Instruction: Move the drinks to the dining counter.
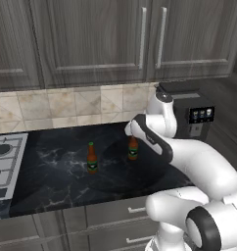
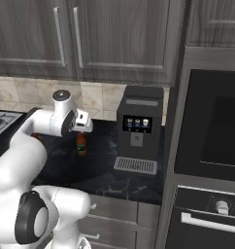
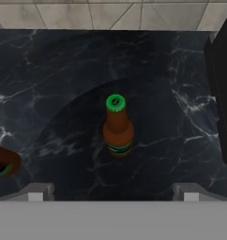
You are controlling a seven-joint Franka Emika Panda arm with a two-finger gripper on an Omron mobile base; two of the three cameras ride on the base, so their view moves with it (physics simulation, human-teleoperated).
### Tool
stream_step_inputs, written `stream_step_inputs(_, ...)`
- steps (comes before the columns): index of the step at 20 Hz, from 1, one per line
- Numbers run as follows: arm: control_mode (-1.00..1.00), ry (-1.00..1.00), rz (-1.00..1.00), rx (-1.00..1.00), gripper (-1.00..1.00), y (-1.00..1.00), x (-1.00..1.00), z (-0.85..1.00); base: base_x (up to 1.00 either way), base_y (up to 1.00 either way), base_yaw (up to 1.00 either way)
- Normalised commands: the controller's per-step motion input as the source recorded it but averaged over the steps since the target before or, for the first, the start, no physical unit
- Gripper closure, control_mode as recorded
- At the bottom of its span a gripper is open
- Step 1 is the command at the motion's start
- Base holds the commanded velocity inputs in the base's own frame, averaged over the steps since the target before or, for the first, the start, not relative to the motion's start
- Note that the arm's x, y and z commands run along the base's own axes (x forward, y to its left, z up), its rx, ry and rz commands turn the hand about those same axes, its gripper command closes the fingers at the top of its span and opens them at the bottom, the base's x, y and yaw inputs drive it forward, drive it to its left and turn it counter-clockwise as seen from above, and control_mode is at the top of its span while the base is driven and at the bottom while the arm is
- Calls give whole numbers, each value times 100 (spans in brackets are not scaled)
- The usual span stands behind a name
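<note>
Nearest to the hand camera we see the two fingertips (image 3: 36, 192) of our gripper (image 3: 113, 193), standing wide apart at the lower edge of that view with bare countertop between them; the jaws are spread fully and hold nothing.

Directly ahead of the fingertips, centred between them but apart from both, stands the first bottle (image 3: 117, 126). It is upright: brown glass, green cap, dark label. We see the same bottle in the left base view, partly behind our forearm, and in the right base view just below the hand.

At the left edge of the hand view we see part of the second bottle (image 3: 3, 163), cut off by the frame. In the left base view this second bottle (image 1: 92, 158) stands upright, to the left of the first bottle (image 1: 133, 148) and slightly nearer the counter's front edge. The two are near each other but not touching.

Both bottles rest on the wall counter (image 1: 52, 166), a black top with white veining, backed by a beige tiled backsplash (image 1: 57, 105). A stove (image 1: 5, 162) occupies the counter's left end. A coffee machine (image 2: 139, 131) stands at its right end, well clear of the first bottle (image 2: 81, 144). Grey wood-grain cabinets (image 1: 91, 39) hang above the backsplash. To the right of the coffee machine we see a built-in oven (image 2: 211, 146).

Our gripper (image 2: 82, 122) hangs above the first bottle, not in contact with it.
</note>
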Motion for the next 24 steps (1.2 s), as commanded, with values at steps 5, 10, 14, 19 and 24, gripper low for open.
stream_step_inputs(5,-100,0,0,0,-100,0,14,-3,0,0,0)
stream_step_inputs(10,-100,0,0,0,-100,0,21,-1,0,0,0)
stream_step_inputs(14,-100,0,0,0,-100,0,25,-1,0,0,0)
stream_step_inputs(19,-100,0,0,0,-100,0,11,0,0,0,0)
stream_step_inputs(24,-100,0,0,0,-100,1,13,-4,0,0,0)
